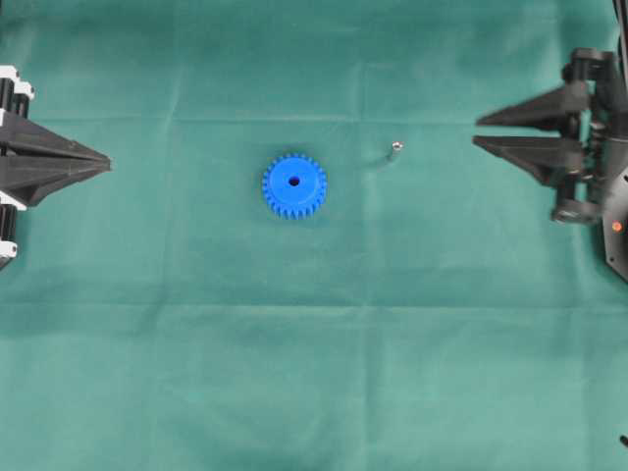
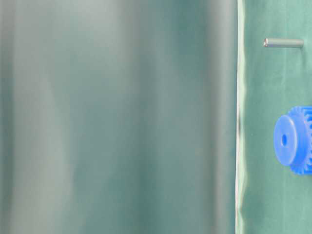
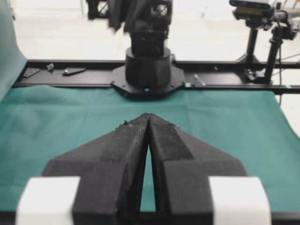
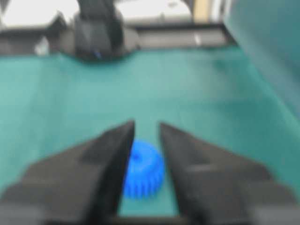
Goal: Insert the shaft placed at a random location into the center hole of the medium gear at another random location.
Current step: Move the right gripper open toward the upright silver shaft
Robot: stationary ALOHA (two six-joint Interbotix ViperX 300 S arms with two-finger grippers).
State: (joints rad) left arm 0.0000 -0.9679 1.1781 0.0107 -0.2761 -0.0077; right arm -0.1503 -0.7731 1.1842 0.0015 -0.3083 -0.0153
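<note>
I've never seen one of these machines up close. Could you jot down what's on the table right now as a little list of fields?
surface: green cloth
medium gear: blue, lying flat near the middle, center hole empty
shaft: small metal pin on the cloth, right of the gear, not touching it
left gripper: at the left edge, shut, holding nothing
right gripper: at the right edge, open, holding nothing

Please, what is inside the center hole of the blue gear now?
Nothing shows inside the center hole of the blue gear; it looks dark and open. The shaft lies apart on the green cloth. The hole's depth is hidden.
</note>
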